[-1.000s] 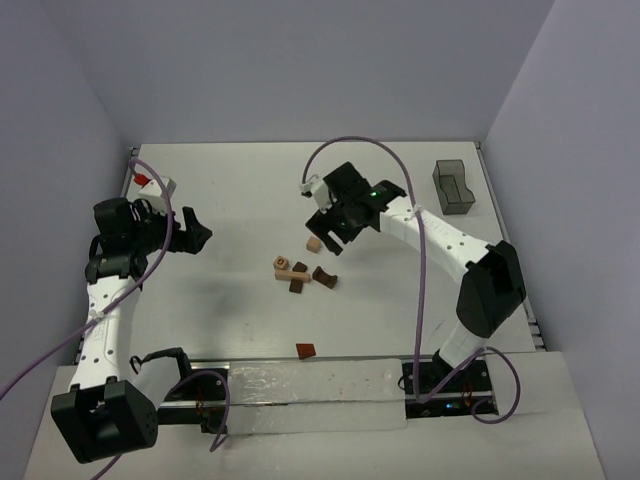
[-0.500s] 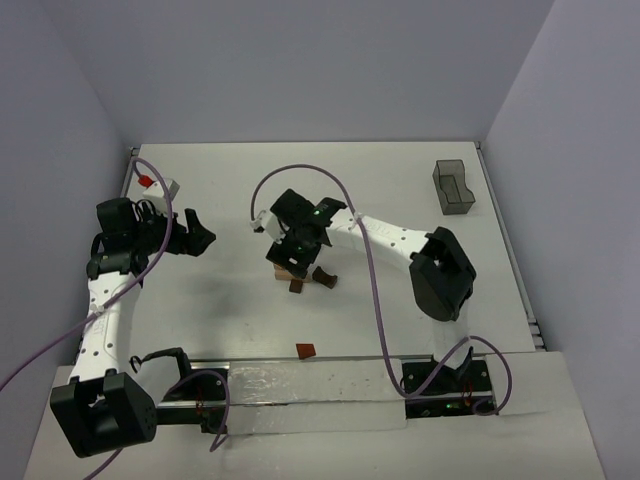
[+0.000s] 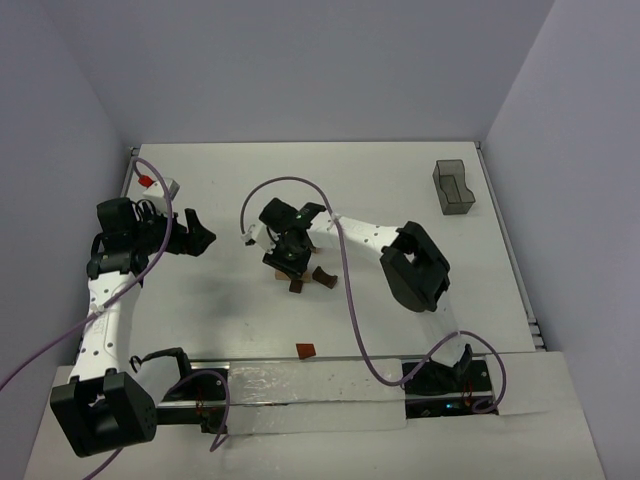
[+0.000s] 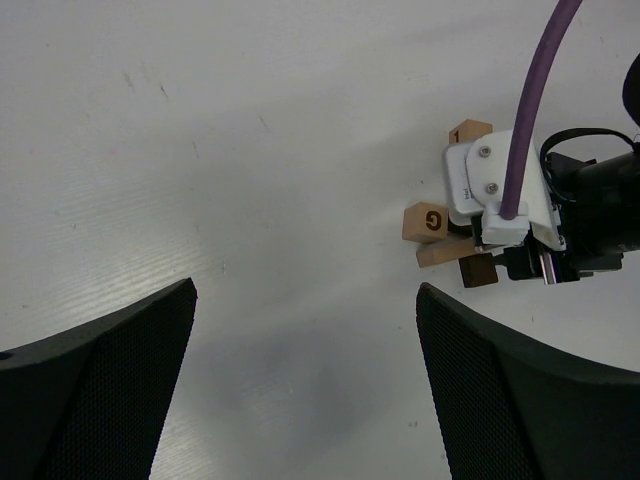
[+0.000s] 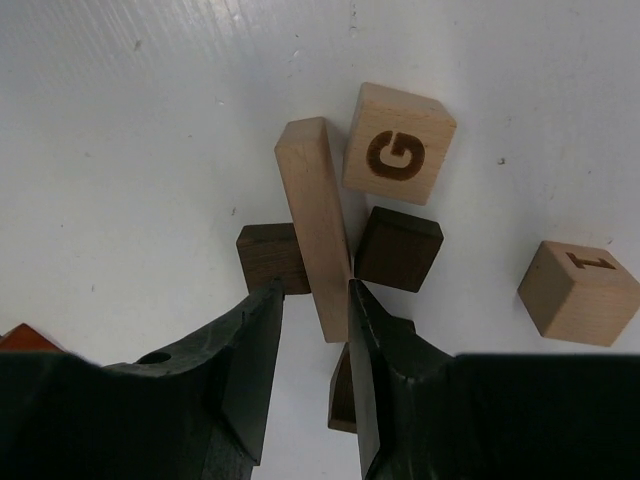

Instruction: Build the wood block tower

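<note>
The wood block tower is not yet a tower. It is a low heap around the G block, in the middle of the worktop. Just beside the G block lies a long light plank, which appears to lie between two dark brown blocks, one on each side of it. A light block marked 1 stands near the G block but apart from it. A reddish block lies alone, well apart from the G block toward the arm bases.

What has changed is the right arm. One second ago its gripper hung away from the G block, on the side of the grey bin, with wide jaws. Now the right gripper is over the heap and its jaws have narrowed around the near end of the plank. One finger seems to touch the plank and the other seems to leave a thin gap, so I cannot tell if the pinch is complete.

The left gripper has not moved. It waits well apart from the G block, with jaws spread and nothing between them.

I judge that a pick of the plank is starting, so real stacking is still ahead. The neighbours are very close and may be pushed.
</note>
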Motion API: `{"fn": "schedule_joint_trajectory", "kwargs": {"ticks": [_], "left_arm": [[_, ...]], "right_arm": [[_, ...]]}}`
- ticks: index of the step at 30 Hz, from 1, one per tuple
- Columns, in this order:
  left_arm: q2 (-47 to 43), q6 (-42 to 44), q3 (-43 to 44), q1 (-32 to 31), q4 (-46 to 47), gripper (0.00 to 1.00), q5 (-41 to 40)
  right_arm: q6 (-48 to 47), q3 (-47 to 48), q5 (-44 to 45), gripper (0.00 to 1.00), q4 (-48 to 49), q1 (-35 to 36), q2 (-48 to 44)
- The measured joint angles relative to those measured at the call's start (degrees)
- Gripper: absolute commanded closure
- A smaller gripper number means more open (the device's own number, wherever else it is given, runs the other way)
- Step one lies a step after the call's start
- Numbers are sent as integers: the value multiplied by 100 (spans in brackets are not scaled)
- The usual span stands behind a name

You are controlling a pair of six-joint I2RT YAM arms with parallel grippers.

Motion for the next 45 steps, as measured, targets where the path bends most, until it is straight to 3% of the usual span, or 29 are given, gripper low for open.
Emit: {"fn": "schedule_joint_trajectory", "kwargs": {"ticks": [12, 20, 26, 30, 36, 40, 45], "left_arm": [[60, 0, 0, 0, 0, 4, 0], [86, 0, 0, 0, 2, 5, -3], [84, -2, 2, 0, 0, 5, -7], [86, -2, 6, 0, 0, 5, 4], [88, -23, 32, 0, 0, 4, 70], [101, -46, 49, 0, 2, 4, 70], [119, -51, 50, 0, 2, 3, 68]], "right_arm": [[-122, 104, 22, 65, -16, 0, 309], [-141, 113, 37, 92, -21, 0, 307], [-116, 115, 121, 100, -70, -39, 122], [-113, 311, 123, 100, -183, -260, -248], [-140, 830, 320, 100, -138, -1201, -600], [-254, 906, 691, 100, -53, -1662, -481], [-296, 1025, 839, 100, -13, -1692, 82]]}}
